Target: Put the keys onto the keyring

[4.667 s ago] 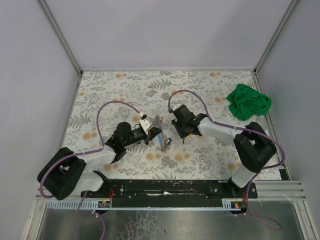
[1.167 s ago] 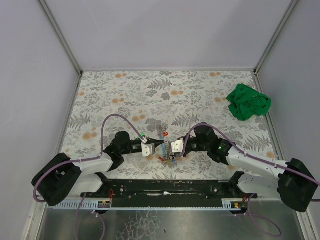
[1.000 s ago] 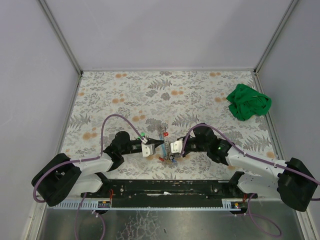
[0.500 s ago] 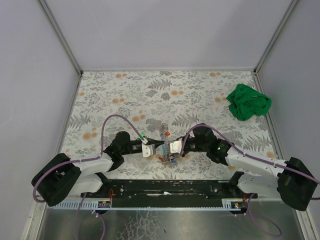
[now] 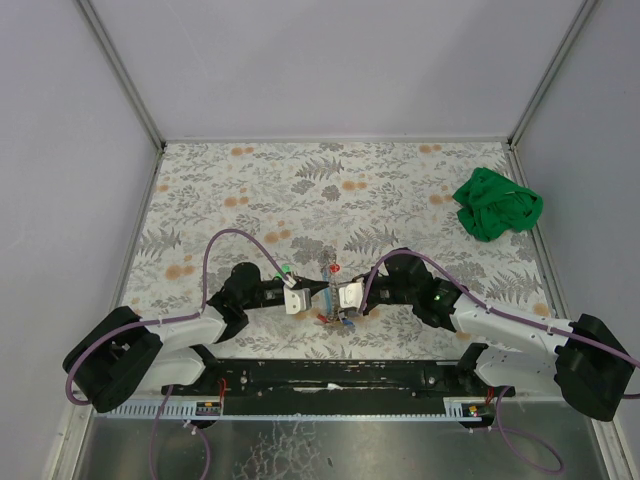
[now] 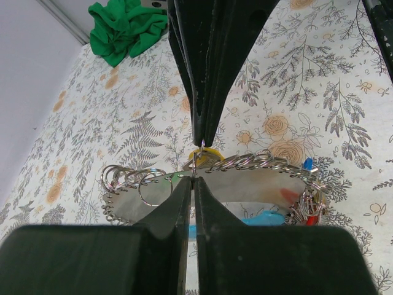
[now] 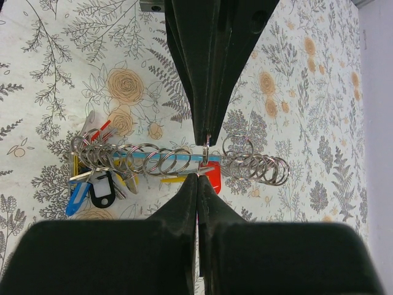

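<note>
keyring [image 7: 207,149] sits between left tool [image 6: 193,183] and right tool [image 7: 198,178].

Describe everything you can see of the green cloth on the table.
The green cloth is a bright green piece of soft-looking fabric. It is crumpled into a loose heap with deep folds, not spread flat. It lies on the flower-patterned table, toward the far right corner and close to the right edge. Nothing rests on it, and only the table touches it.

Crowded up front, open beyond!
The left gripper [image 6: 193,184] and right gripper [image 7: 198,179] meet tip to tip over the ring rack [image 7: 153,161]; far table [image 5: 300,180] runs free, green cloth [image 5: 497,203] bunched far right.
</note>
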`<state>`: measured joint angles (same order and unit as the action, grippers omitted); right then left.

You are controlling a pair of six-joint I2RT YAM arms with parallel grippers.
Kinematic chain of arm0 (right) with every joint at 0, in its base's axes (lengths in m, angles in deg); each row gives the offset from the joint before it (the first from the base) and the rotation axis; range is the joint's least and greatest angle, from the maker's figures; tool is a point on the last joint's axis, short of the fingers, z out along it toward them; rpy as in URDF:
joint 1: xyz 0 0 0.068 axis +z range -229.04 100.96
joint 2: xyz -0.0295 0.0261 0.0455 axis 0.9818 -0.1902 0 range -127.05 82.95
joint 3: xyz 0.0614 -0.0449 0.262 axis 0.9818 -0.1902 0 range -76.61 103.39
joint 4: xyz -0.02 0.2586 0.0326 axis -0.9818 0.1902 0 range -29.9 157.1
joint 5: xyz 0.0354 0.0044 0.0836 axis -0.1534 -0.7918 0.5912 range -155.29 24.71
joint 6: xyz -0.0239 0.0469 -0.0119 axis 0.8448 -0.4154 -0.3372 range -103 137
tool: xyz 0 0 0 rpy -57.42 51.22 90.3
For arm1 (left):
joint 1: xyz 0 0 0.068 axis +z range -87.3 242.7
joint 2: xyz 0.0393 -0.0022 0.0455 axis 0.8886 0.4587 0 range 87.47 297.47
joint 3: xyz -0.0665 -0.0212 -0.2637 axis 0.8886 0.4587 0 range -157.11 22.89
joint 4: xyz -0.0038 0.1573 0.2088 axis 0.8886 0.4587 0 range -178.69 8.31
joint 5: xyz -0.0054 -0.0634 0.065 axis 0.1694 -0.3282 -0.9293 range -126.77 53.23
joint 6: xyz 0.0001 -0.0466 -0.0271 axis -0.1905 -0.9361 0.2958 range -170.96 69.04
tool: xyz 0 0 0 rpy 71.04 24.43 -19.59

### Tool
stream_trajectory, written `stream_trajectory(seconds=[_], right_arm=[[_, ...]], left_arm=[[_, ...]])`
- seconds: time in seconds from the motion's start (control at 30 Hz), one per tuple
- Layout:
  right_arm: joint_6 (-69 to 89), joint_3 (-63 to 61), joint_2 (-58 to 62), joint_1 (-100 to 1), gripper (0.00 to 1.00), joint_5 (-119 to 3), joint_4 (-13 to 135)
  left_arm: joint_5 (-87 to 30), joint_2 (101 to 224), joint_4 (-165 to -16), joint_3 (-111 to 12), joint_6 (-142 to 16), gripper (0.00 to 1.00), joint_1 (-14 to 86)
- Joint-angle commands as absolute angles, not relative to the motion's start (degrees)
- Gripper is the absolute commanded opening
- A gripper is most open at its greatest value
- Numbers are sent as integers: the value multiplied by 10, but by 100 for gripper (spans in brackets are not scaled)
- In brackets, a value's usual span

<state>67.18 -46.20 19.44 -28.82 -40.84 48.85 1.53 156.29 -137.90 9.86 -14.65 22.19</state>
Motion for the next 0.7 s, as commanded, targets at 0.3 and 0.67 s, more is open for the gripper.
stream_trajectory(seconds=[0.3,0.67], right_arm=[[678,-442,207,-281,0,-437,471],[674,-440,209,-281,0,-412,463]], left_arm=[[10,1560,-1387,81,-136,0,218],[12,1561,-1385,80,-137,0,217]])
